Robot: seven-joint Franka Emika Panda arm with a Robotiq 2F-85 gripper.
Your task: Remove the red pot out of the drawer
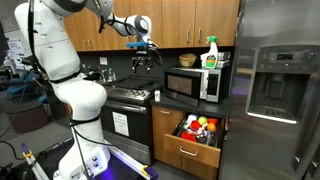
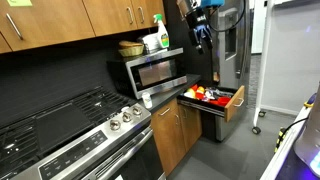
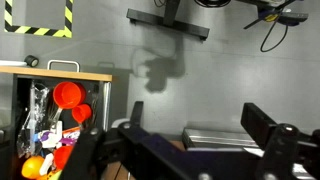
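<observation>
- Gripper (image 1: 146, 62): hangs high above the floor, well apart from the drawer (image 1: 188, 152). In the wrist view its two dark fingers (image 3: 268, 135) stand spread wide with nothing between them. Their bases are cut off by the lower edge of the picture.
- Drawer: pulled out below the microwave (image 1: 195, 82), crowded with small coloured toys.
- Red pot (image 3: 67, 94): lies inside the drawer (image 3: 60, 73), seen in the wrist view as a bright red round shape near its wooden rim. A second red piece (image 3: 80, 113) touches it; whether this belongs to the pot cannot be told.
- In both exterior views the drawer's contents are too small to separate; only red, orange, green and white patches (image 2: 203, 94) show above the front panel (image 2: 236, 103).
- The drawer's left part is cut off in the wrist view.
</observation>
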